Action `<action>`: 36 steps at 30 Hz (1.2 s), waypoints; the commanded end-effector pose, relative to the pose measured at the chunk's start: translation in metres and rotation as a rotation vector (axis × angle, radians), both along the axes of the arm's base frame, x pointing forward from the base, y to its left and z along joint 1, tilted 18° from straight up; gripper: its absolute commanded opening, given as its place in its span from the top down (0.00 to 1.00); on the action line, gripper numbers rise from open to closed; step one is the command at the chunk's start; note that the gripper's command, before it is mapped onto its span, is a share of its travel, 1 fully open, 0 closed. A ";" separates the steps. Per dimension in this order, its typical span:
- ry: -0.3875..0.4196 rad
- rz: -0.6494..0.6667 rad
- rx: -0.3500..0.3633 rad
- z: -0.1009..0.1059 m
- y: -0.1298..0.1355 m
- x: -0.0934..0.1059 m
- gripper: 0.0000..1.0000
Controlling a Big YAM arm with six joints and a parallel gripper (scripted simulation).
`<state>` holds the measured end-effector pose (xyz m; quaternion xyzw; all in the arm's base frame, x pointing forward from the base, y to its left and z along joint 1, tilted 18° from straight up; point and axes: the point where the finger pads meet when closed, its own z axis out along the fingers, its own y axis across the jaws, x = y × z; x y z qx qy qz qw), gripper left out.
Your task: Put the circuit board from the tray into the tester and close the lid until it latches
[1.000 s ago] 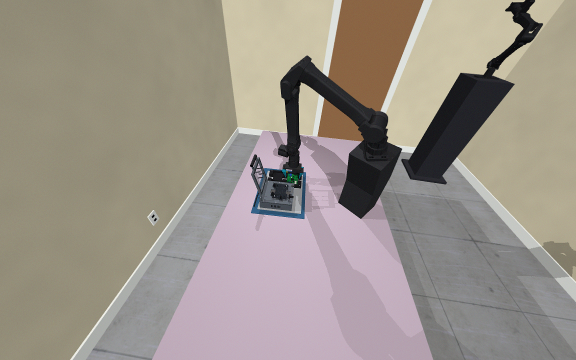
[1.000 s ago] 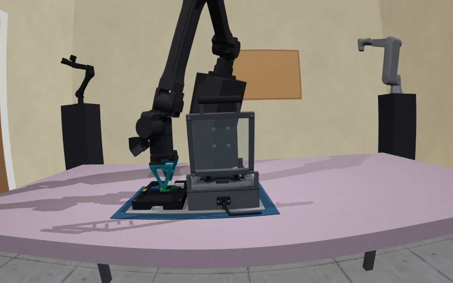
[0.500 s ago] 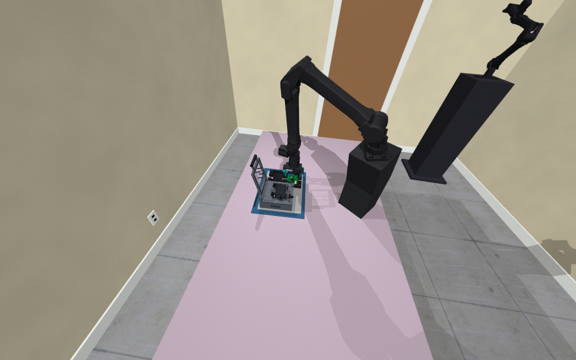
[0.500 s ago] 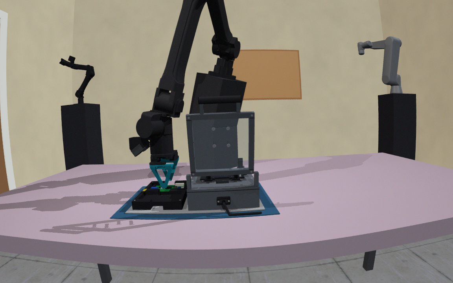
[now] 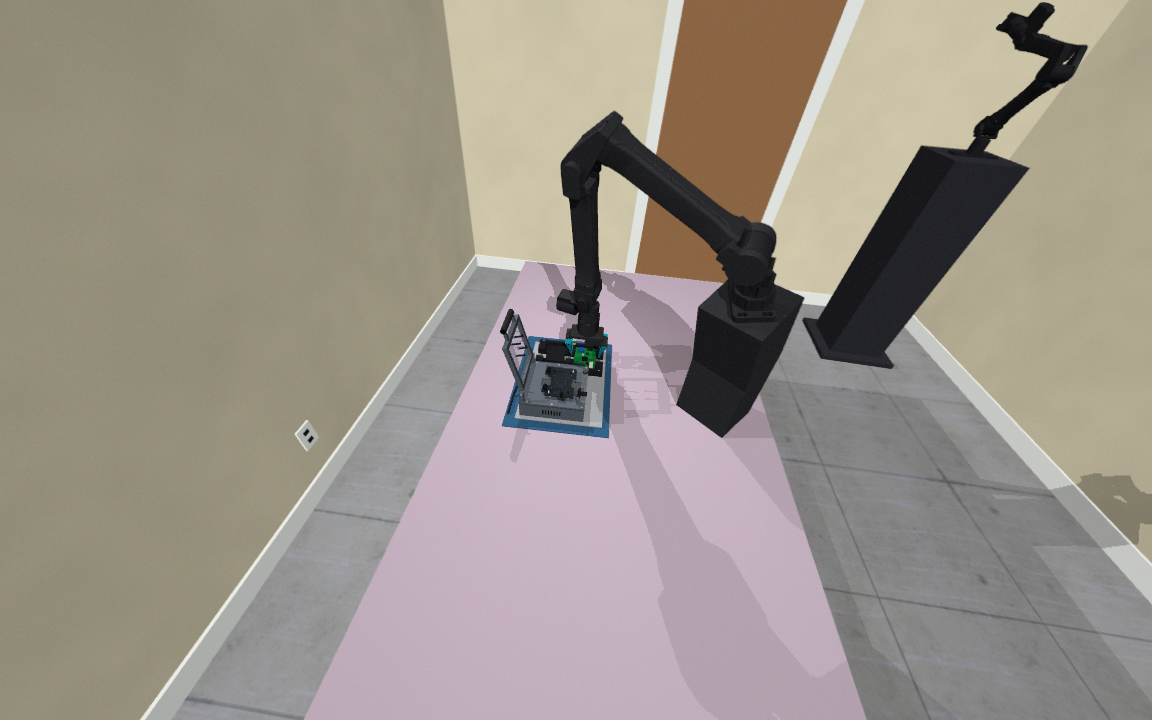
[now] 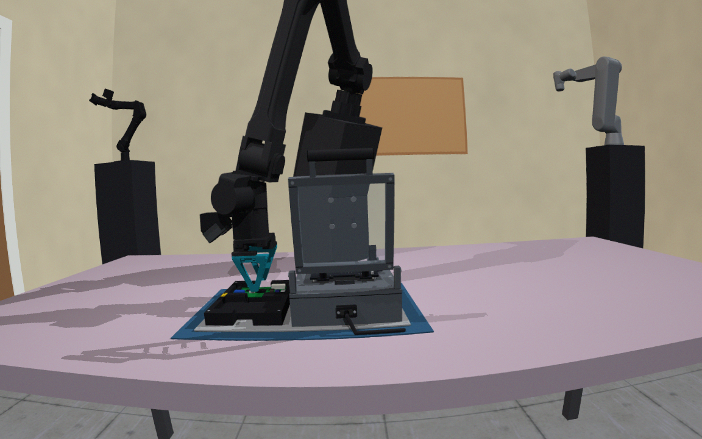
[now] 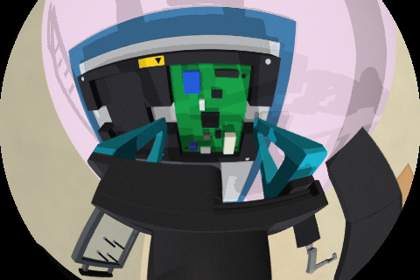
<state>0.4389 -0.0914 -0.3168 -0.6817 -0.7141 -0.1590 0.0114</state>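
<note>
The green circuit board (image 7: pixel 209 108) lies face up in one pocket of the black tray (image 6: pixel 247 308); its white connector (image 7: pixel 230 142) is at the end nearest the wrist camera. My gripper (image 7: pixel 210 122) (image 6: pixel 252 283) is open, its teal fingers straddling the board's long edges, low over the tray. Nothing is between the fingers. The grey tester (image 6: pixel 342 300) stands beside the tray, its lid (image 6: pixel 340 221) upright and open, handle on top. The plate with pins (image 5: pixel 559 385) is bare.
Tray and tester share a grey base on a blue mat (image 6: pixel 301 327). The tray's other pocket (image 7: pixel 125 100) is empty. A black cable (image 6: pixel 367 327) runs from the tester's front. The arm's black pedestal (image 5: pixel 737 358) stands beside the mat.
</note>
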 end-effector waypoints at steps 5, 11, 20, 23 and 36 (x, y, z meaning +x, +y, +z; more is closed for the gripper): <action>-0.011 0.003 -0.007 0.000 0.005 0.003 0.08; -0.011 0.003 -0.007 0.000 0.005 0.003 0.08; -0.011 0.003 -0.007 -0.001 0.005 0.003 0.08; -0.010 0.002 -0.006 -0.002 0.005 0.003 0.08; -0.010 0.001 -0.006 -0.008 0.006 0.005 0.08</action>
